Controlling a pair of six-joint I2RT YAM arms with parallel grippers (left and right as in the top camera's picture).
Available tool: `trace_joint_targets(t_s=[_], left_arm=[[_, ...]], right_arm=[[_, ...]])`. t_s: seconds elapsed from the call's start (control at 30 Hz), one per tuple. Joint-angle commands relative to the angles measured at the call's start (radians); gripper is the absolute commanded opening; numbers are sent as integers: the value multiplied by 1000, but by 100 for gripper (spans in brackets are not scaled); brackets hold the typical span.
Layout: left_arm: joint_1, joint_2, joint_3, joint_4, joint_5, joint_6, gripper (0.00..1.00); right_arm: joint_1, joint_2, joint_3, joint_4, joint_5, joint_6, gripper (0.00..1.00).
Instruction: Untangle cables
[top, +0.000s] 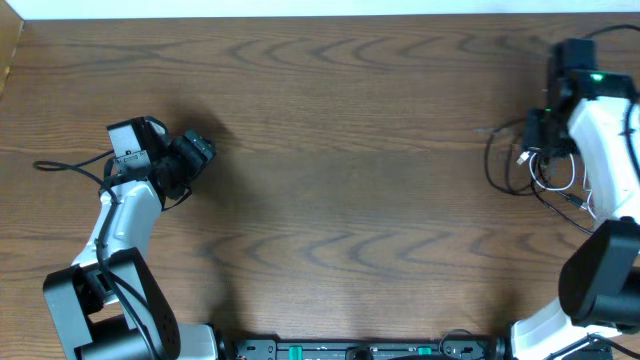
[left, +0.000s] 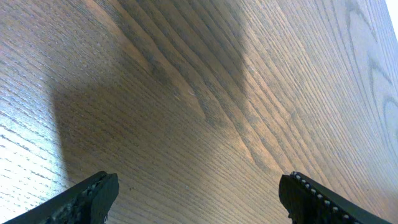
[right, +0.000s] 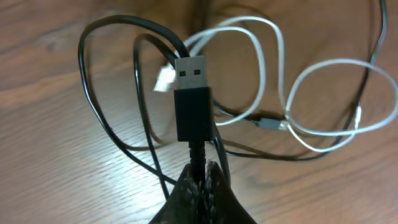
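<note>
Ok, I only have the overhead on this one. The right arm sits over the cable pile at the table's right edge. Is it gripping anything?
Observer: Yes. In the right wrist view the right gripper is shut on the black cable, just below its USB plug, which sticks out past the fingertips.
Operator: And is the white one clear of it?
Observer: No. The white cable loops across the black one behind the plug, so the two lie crossed.
</note>
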Motion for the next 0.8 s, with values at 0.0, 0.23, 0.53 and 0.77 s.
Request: trace_joint_targets(t_s=[0.0, 0.23, 0.53, 0.77], left_arm=[[2, -12, 0, 0, -13, 13, 88], [2, -12, 0, 0, -12, 13, 88], [2, -12, 0, 0, -13, 13, 88], [2, -12, 0, 0, -12, 13, 88]], right_arm=[[-48, -28, 14, -5, -51, 38, 1], [-105, -27, 14, -4, -104, 37, 1], [-104, -27, 8, 5, -121, 37, 1], [-104, -27, -39, 184, -180, 36, 1]])
